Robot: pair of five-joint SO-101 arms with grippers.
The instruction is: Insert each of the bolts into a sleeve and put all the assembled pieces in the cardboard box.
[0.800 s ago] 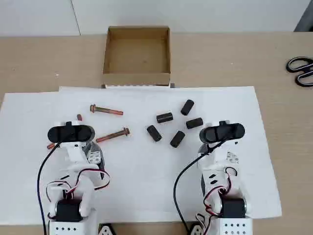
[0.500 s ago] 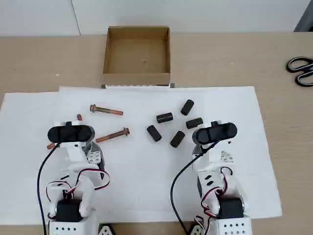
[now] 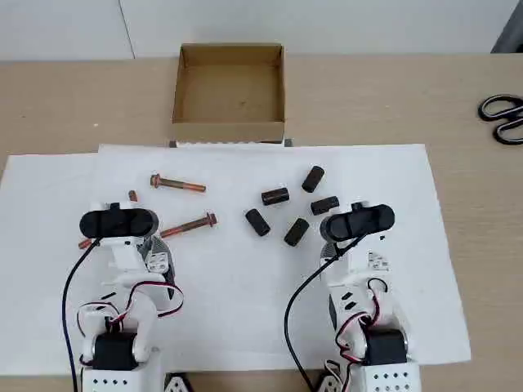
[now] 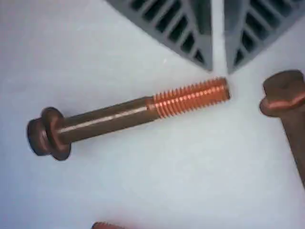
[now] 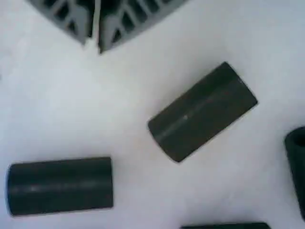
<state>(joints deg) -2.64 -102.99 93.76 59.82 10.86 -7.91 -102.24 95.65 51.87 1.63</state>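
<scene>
Table (image 3: 392,98) with paper (image 3: 245,294), cardboard box (image 3: 229,131), scissors (image 3: 502,118)

Light wood surface (image 3: 368,98) with a big sheet of white paper (image 3: 245,286) covering the near half, black-handled scissors (image 3: 502,118) by the right edge, plain white wall (image 3: 343,24) behind.

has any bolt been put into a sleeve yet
No, in the high view the black sleeves lie loose in a cluster with nothing in them, and the bolts lie apart from them.
</scene>
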